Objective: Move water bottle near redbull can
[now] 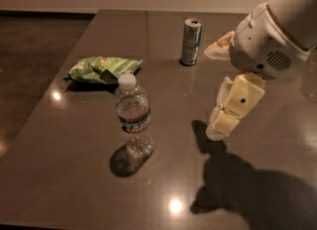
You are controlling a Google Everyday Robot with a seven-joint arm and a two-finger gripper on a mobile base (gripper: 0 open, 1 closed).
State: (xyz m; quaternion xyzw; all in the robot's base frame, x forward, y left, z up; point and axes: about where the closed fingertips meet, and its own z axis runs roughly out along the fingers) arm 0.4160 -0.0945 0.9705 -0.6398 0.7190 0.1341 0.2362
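Note:
The water bottle (132, 117), clear with a white cap and a label band, stands upright at the table's middle left. The redbull can (190, 41), slim silver and blue, stands upright farther back, right of the bottle. My gripper (213, 92) hangs over the table to the right of the bottle and in front of the can, touching neither. Its cream fingers (231, 106) are spread apart with nothing between them. The white arm housing (270, 45) sits above it at the right.
A green snack bag (101, 69) lies flat behind and left of the bottle. The dark glossy table (163, 184) has its left edge running diagonally at the left, with dark floor (29, 55) beyond. The arm's shadow falls on the front right.

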